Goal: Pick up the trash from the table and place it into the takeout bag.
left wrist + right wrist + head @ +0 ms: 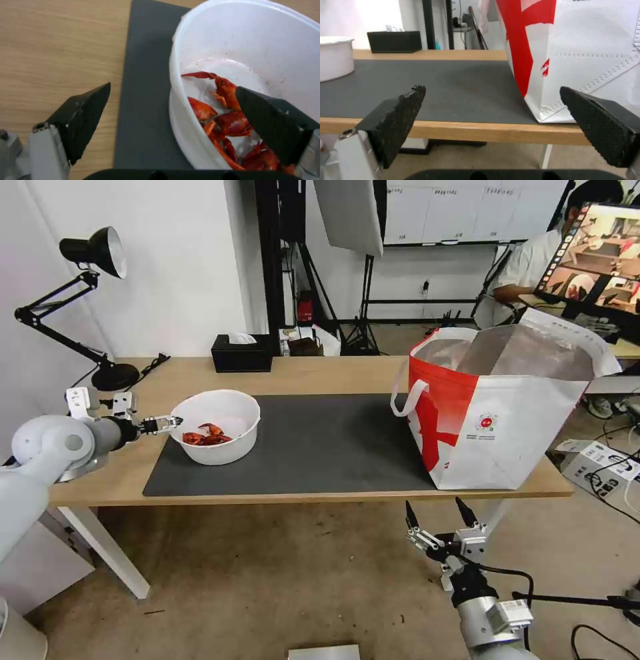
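One piece of trash is seen on the tabletop (313, 370): the white bowl (217, 435) with red crayfish shells (208, 435), set at the 9 o'clock end of the dark grey mat (313, 443). The left gripper (172, 423) is held at the bowl's 9 o'clock rim with its jaws spread, one finger (81, 117) outside over the mat edge and the other finger (273, 120) inside above the shells, so the wall is straddled but not yet pinched. The thin plastic wall could be buckled by the closing jaws, or the bowl tipped by a one-sided lift, and shells would be spilled on the mat; the inner finger could also be snagged on a shell. The takeout bag (497, 413) is stood open at the 3 o'clock end of the mat, well apart from the bowl, so a long carry is judged necessary. The right gripper (440, 521) is parked below the tabletop edge at 5 o'clock, jaws spread. A black tissue box (243, 353) is placed at 12 o'clock and a black desk lamp (90, 300) at 10 o'clock; light stands and cables are seen behind.
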